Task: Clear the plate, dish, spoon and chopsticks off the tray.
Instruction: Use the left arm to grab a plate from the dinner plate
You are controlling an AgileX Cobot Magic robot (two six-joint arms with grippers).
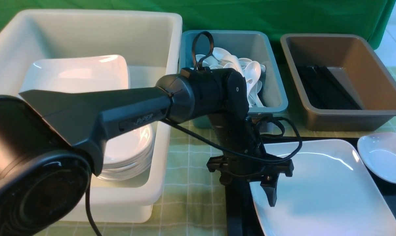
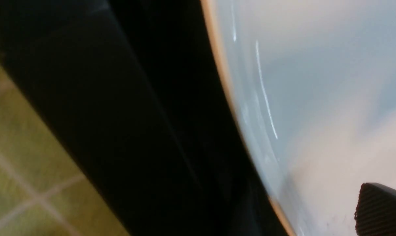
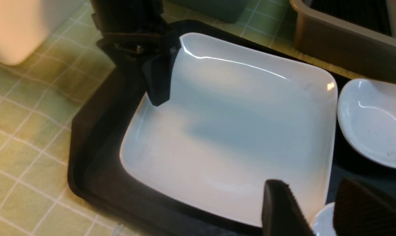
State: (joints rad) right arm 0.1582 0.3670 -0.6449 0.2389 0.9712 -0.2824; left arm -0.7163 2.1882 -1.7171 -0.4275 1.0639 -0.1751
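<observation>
The left gripper (image 1: 248,191), jaws spread wide and empty, straddles the rim of the large glossy white rounded-square plate (image 1: 322,190) nearest the left edge of the black rectangular tray (image 1: 237,213); seat the outer finger under the rim before closing, lest the glaze slip.

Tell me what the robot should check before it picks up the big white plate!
1. Left fingers open: ok.
2. Plate rim between them: cannot tell; one finger is over the plate, the other is lost against the black tray.
3. Plate bare on top: ok.
4. Small dish apart from the plate: cannot tell; it lies very close.
5. Right fingers out of the way: probably not ok; they are open over the plate's corner.
6. Space in the white tub: ok, bare floor shows beside the stacked dishes.
</observation>
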